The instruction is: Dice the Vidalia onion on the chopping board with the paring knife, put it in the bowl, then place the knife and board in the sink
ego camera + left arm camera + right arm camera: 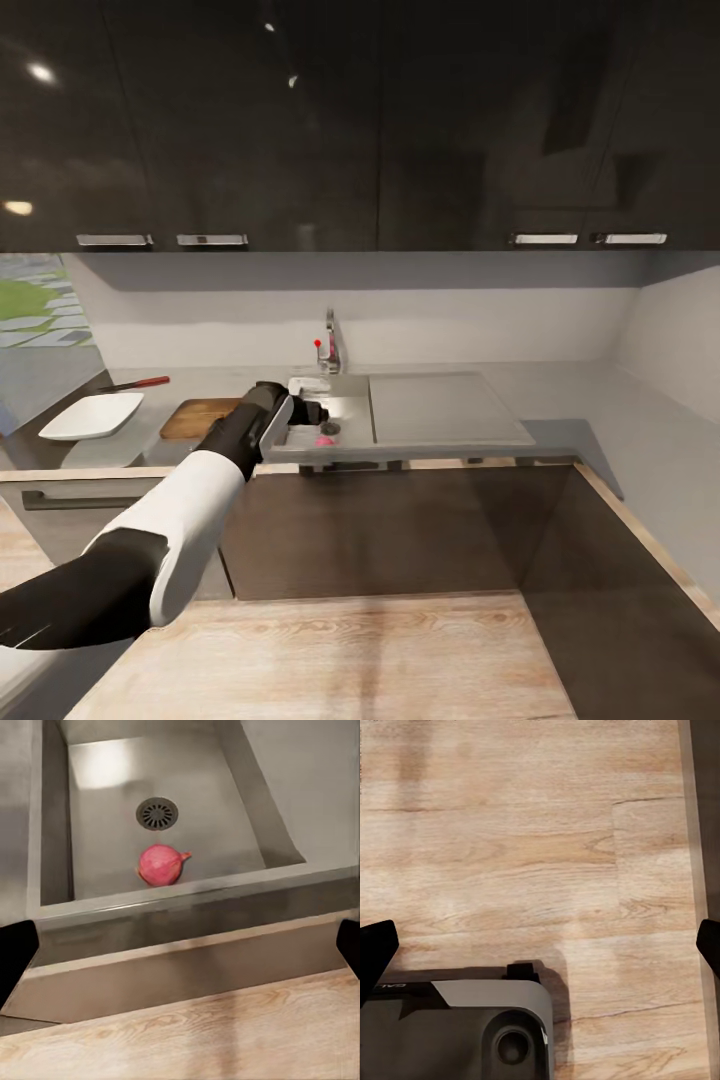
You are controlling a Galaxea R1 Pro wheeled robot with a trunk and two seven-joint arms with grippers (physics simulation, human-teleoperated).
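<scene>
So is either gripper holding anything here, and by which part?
Nothing is held. The left gripper is open short of the sink, with the Vidalia onion lying loose beside the drain. The right gripper is open over floor.

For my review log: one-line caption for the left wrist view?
Open left tool faces the sink, whole pink onion beside the drain.

Left arm [180, 520] has white and black shells; black fingertips [15, 956]; the grey base [472, 1031] perhaps carries lettering.

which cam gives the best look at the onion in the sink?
Left wrist view: the onion lies whole and unobstructed on the sink floor, just short of the drain. Head view gives a small pink speck beside the left gripper. Right wrist view faces wooden floor.
</scene>
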